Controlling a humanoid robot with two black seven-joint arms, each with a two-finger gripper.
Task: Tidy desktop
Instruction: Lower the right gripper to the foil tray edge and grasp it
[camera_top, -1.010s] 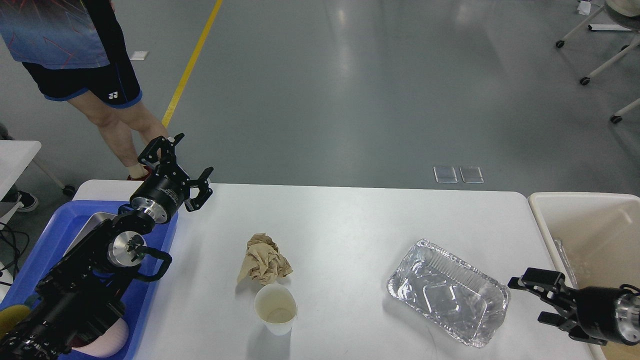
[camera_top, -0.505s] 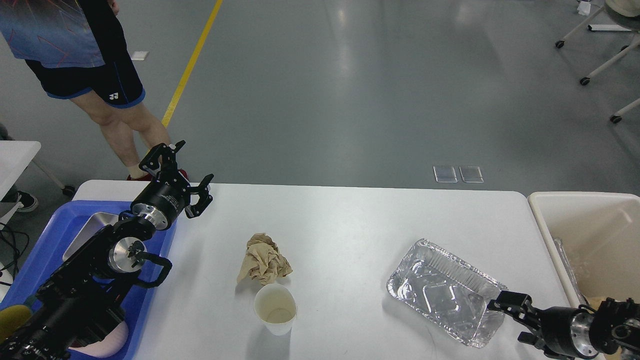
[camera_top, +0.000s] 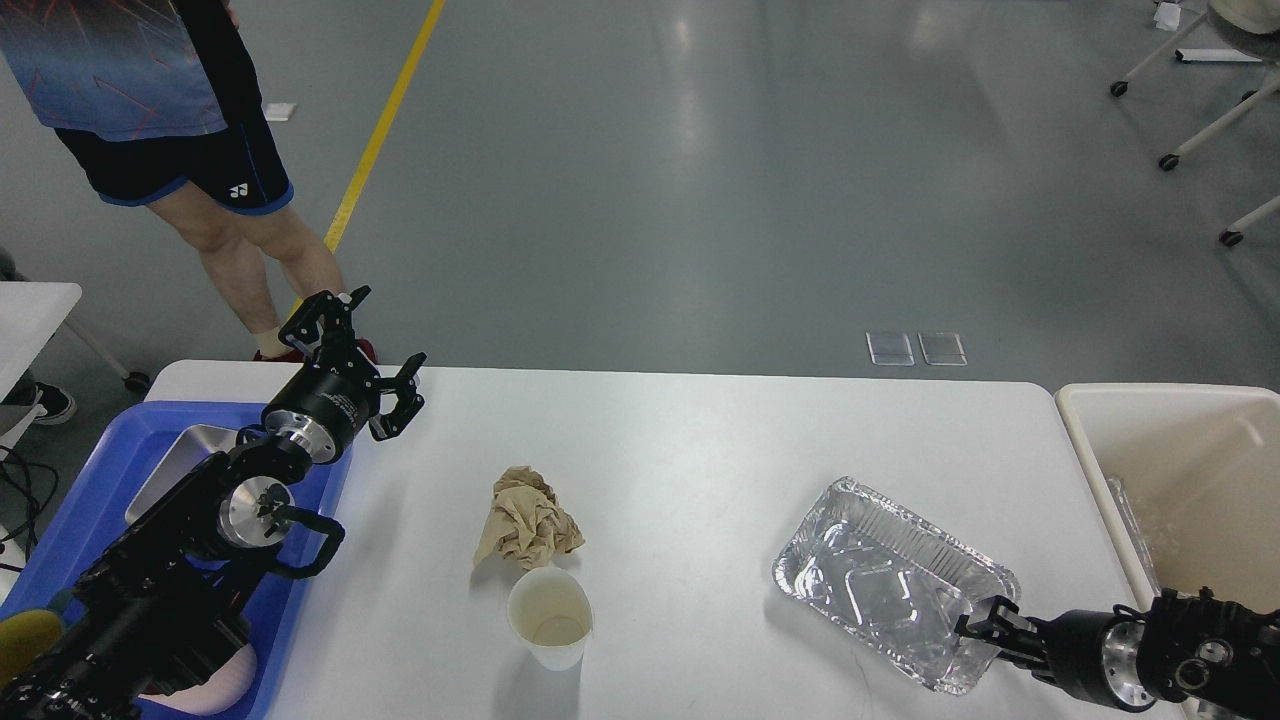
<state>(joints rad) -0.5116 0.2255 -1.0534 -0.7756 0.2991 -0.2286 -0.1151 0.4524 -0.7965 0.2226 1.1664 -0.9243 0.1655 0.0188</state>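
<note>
The white desktop (camera_top: 700, 450) holds a crumpled brown paper napkin (camera_top: 527, 520), an upright paper cup (camera_top: 550, 618) just in front of it, and an empty foil tray (camera_top: 893, 585) at the right. My left gripper (camera_top: 372, 345) is open and empty, raised over the desk's far left corner. My right gripper (camera_top: 982, 628) is low at the foil tray's near right corner, at or touching its rim. Its fingers look small and dark, and they are shut on the rim.
A blue tub (camera_top: 90, 500) at the left holds a metal tray (camera_top: 185, 450) and a pink item (camera_top: 215, 685). A beige bin (camera_top: 1190, 470) stands at the right end. A person (camera_top: 170, 120) stands beyond the far left corner.
My right gripper has moved left and down from beside the beige bin to the foil tray's near right corner. My left gripper has sunk slightly and stays open.
</note>
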